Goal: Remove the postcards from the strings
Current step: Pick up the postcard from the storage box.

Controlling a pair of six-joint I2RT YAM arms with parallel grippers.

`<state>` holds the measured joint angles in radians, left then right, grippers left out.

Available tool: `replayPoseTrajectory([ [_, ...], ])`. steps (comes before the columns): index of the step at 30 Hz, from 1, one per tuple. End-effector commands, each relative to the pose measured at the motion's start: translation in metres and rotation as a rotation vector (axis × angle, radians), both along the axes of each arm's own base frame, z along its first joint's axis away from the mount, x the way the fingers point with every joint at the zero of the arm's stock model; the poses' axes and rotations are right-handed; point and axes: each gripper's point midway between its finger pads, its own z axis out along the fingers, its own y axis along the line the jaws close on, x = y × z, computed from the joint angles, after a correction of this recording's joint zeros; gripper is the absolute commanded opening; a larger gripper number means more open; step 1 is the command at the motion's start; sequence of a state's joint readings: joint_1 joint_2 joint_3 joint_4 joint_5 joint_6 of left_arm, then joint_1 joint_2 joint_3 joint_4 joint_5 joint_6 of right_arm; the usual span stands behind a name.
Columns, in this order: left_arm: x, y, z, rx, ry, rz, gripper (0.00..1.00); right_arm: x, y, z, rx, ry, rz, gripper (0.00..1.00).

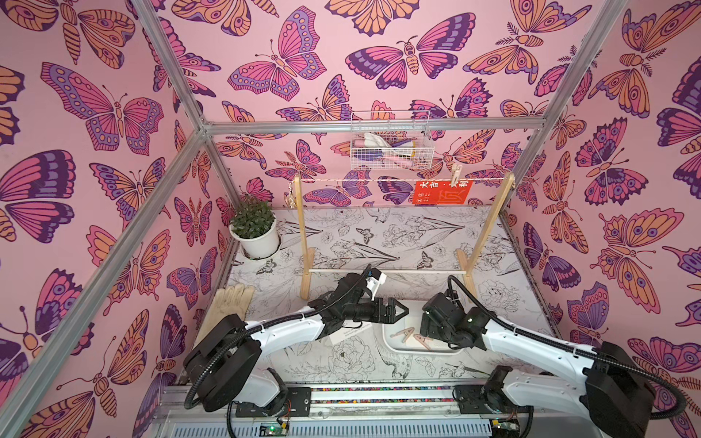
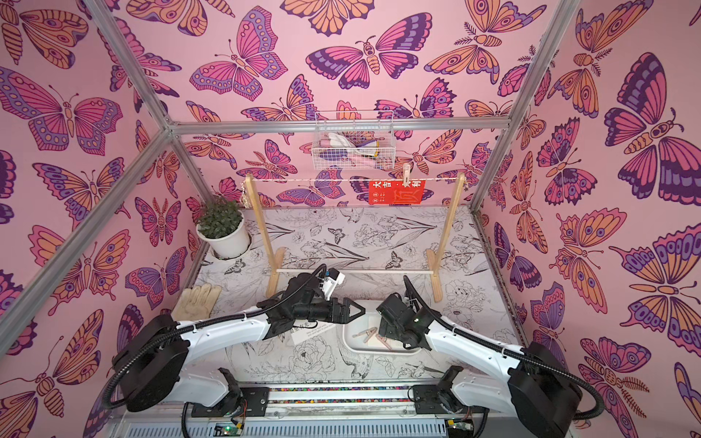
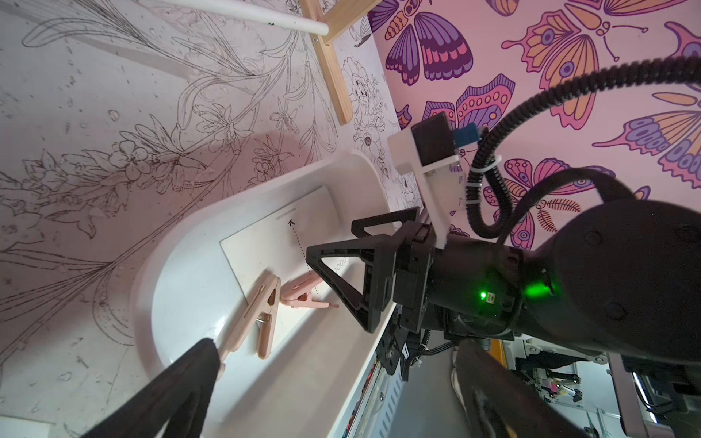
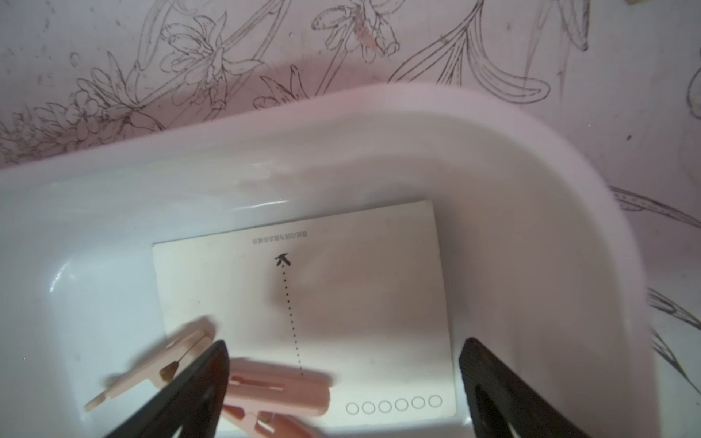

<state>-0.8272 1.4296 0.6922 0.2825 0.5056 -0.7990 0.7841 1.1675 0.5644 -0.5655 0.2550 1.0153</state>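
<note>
While a red postcard (image 1: 441, 192) with white Chinese characters hangs from the string (image 1: 379, 180), pinched there by a clothespin (image 1: 456, 173) near the right post, a white postcard (image 4: 299, 303) lies flat in the white tray (image 4: 493, 170) at the front of the table (image 1: 379, 235). Two loose clothespins (image 3: 261, 314) rest in the tray, both lying partly on that card. A second white postcard (image 2: 315, 333) sits on the table just beside the tray, partly hidden under the left arm (image 2: 227, 330).

The string is stretched between the tops of the two posts of the wooden rack (image 1: 489, 231), which stands toward the back of the flower-printed table.

The right claw (image 4: 345, 343) hangs directly over the tray, its jaws spread wide above the card and pins, gripping nothing. The left claw (image 1: 401, 311) hovers level at the tray's left end, pointing toward the right claw, its jaws likewise wide apart and empty.

Around them are a potted plant (image 1: 253, 223) in the back left corner, a pale work glove (image 1: 229, 303) on the table's left side, a wire basket (image 1: 390, 146) hooked on the rail above the rack, and butterfly wallpaper (image 1: 113, 113) on every side.
</note>
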Motion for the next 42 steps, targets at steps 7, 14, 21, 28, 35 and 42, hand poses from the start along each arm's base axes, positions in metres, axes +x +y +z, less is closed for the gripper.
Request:
replayPoseTrajectory([
  [7, -0.002, -0.007, 0.002, -0.026, -0.006, -0.029, 1.0, 0.011, -0.006, -0.022, -0.051, 0.008, -0.041, 0.99],
  [14, -0.001, -0.009, -0.001, -0.02, 0.001, -0.026, 1.0, 0.013, 0.01, -0.028, 0.002, 0.021, 0.027, 0.99],
  [21, 0.001, -0.01, -0.004, -0.02, 0.007, -0.023, 1.0, 0.014, 0.0, -0.015, -0.089, 0.018, 0.083, 0.99],
  [28, 0.0, -0.009, -0.007, -0.021, 0.01, -0.02, 1.0, 0.017, -0.013, -0.015, -0.183, -0.006, 0.117, 0.99],
  [35, 0.001, -0.009, -0.008, -0.021, 0.011, -0.016, 1.0, 0.024, -0.003, -0.023, -0.174, 0.007, 0.218, 0.99],
  [42, 0.003, -0.01, -0.009, -0.019, 0.014, -0.01, 1.0, 0.021, 0.022, -0.033, 0.035, 0.024, 0.25, 0.99],
])
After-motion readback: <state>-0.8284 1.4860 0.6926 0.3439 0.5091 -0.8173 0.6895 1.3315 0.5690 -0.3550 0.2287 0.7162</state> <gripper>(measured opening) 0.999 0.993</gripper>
